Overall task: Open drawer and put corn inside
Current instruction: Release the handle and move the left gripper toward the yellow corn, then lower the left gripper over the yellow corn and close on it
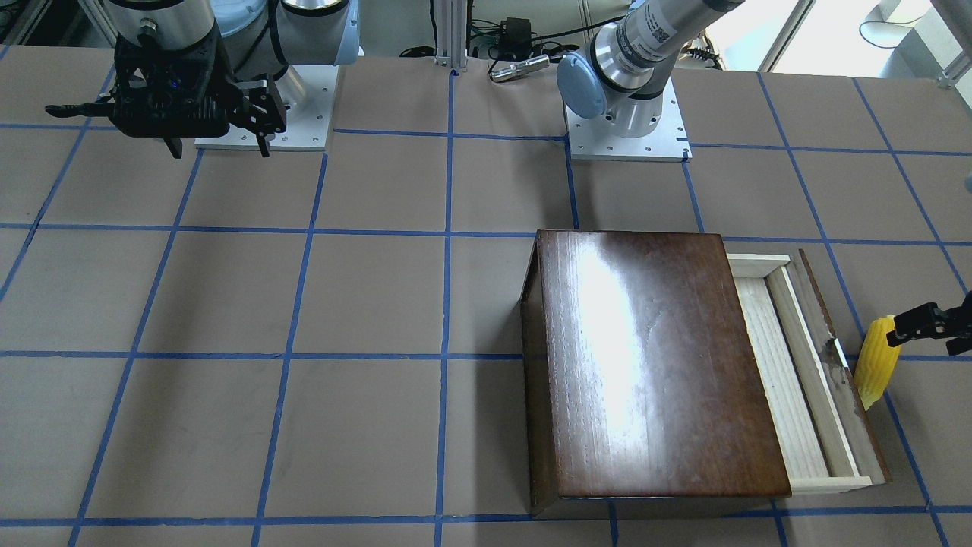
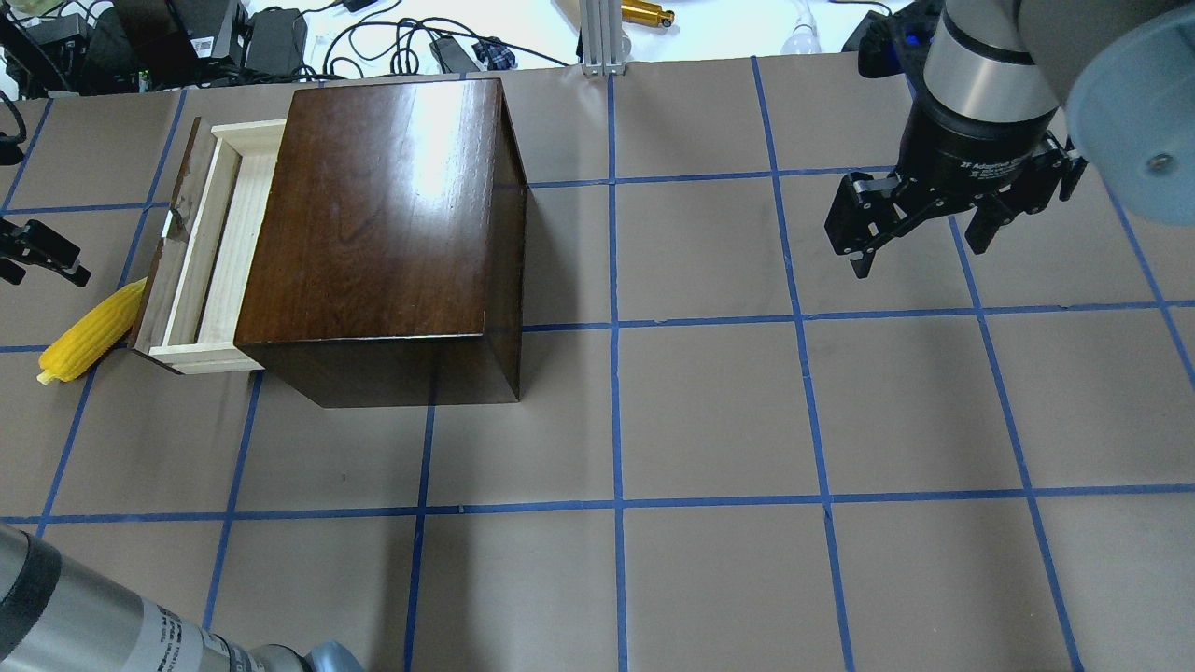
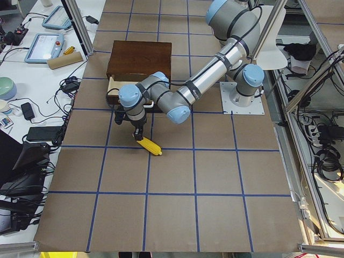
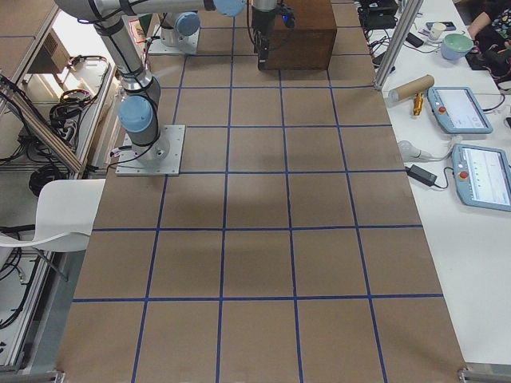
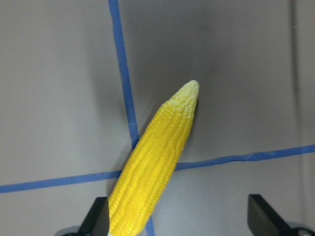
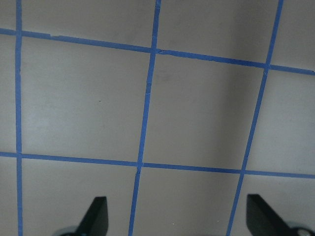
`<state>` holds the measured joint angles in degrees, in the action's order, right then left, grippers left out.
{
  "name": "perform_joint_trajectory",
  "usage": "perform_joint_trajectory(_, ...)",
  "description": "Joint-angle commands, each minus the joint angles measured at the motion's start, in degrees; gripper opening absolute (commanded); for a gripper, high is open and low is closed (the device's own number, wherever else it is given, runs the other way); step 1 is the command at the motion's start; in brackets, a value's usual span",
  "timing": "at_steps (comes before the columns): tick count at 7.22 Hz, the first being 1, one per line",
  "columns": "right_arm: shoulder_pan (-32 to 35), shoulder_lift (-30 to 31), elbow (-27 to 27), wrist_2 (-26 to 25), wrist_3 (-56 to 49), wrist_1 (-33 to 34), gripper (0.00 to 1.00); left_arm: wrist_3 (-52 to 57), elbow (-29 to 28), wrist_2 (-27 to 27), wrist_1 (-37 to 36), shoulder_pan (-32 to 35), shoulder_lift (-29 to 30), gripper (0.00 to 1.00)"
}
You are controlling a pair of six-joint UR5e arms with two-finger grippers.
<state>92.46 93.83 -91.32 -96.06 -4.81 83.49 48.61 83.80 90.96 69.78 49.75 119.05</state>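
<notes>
The glossy dark-brown box [image 1: 653, 365] stands on the table, also in the overhead view [image 2: 383, 205]. Its drawer [image 1: 790, 372] [image 2: 210, 252] is pulled partly out and its pale wood tray looks empty. The yellow corn [image 1: 875, 368] [image 2: 91, 334] [image 3: 149, 145] lies on the table just outside the drawer's dark front panel. My left gripper [image 1: 923, 342] [image 2: 42, 266] [image 5: 179, 223] is open over the corn's thick end; the corn [image 5: 152, 167] lies close beside one finger. My right gripper [image 1: 220, 152] [image 2: 920, 257] [image 6: 177, 221] is open and empty, high above the table, far from the box.
The table is brown paper with a blue tape grid [image 2: 616, 327]. Both arm bases [image 1: 626, 137] stand at the robot's edge. Cables and gear [image 2: 280, 37] lie beyond the table's far edge, behind the box.
</notes>
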Motion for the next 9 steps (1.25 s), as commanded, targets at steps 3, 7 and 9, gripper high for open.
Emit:
perform_joint_trajectory(3,0.0,-0.1,0.0,0.0,0.0,0.0,1.00,3.3,1.5,0.7,-5.2,-1.8,6.3,1.00)
perform_joint_trajectory(7,0.0,-0.1,0.0,0.0,0.0,0.0,1.00,2.9,1.2,2.0,-6.0,-1.8,9.0,1.00)
perform_joint_trajectory(9,0.0,-0.1,0.0,0.1,0.0,0.0,1.00,1.1,1.2,1.9,-6.0,-1.8,8.9,1.00)
